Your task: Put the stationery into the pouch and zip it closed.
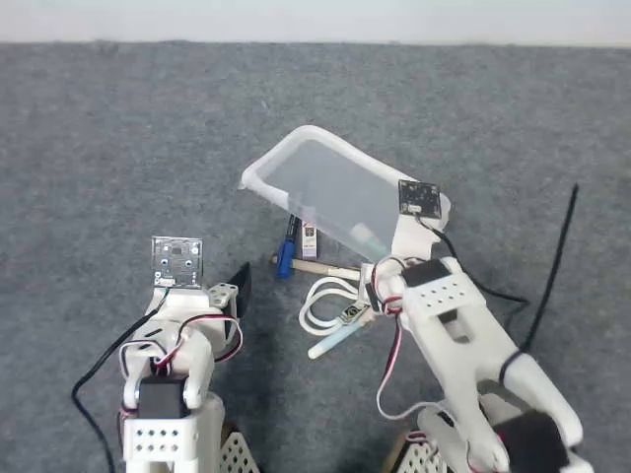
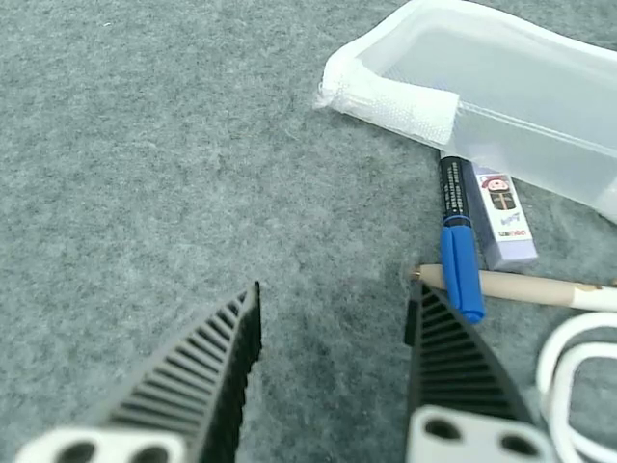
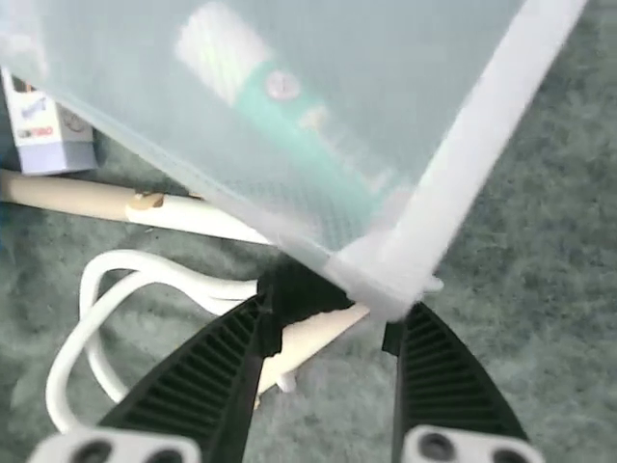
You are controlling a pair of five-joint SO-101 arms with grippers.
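Note:
The translucent white pouch [image 1: 325, 187] lies tilted at mid-table, with a green-and-white item [image 3: 289, 106] inside it. A blue marker [image 2: 458, 241], an eraser [image 2: 503, 217] and a beige pen [image 2: 521, 285] lie along its near edge. Beside them are a coiled white cable [image 1: 323, 301] and a light blue pen [image 1: 337, 340]. My right gripper [image 3: 337, 313] is open, its fingers on either side of the pouch's near corner [image 3: 386, 280]; from above, the right gripper [image 1: 380, 268] is at that same corner. My left gripper [image 2: 335, 294] is open above bare carpet, just short of the marker, holding nothing.
Grey carpet [image 1: 118, 148] covers the whole table. A pale wall strip [image 1: 315, 20] runs along the far edge. Black cables [image 1: 552, 266] trail to the right of the right arm. Free room lies left of the pouch and behind it.

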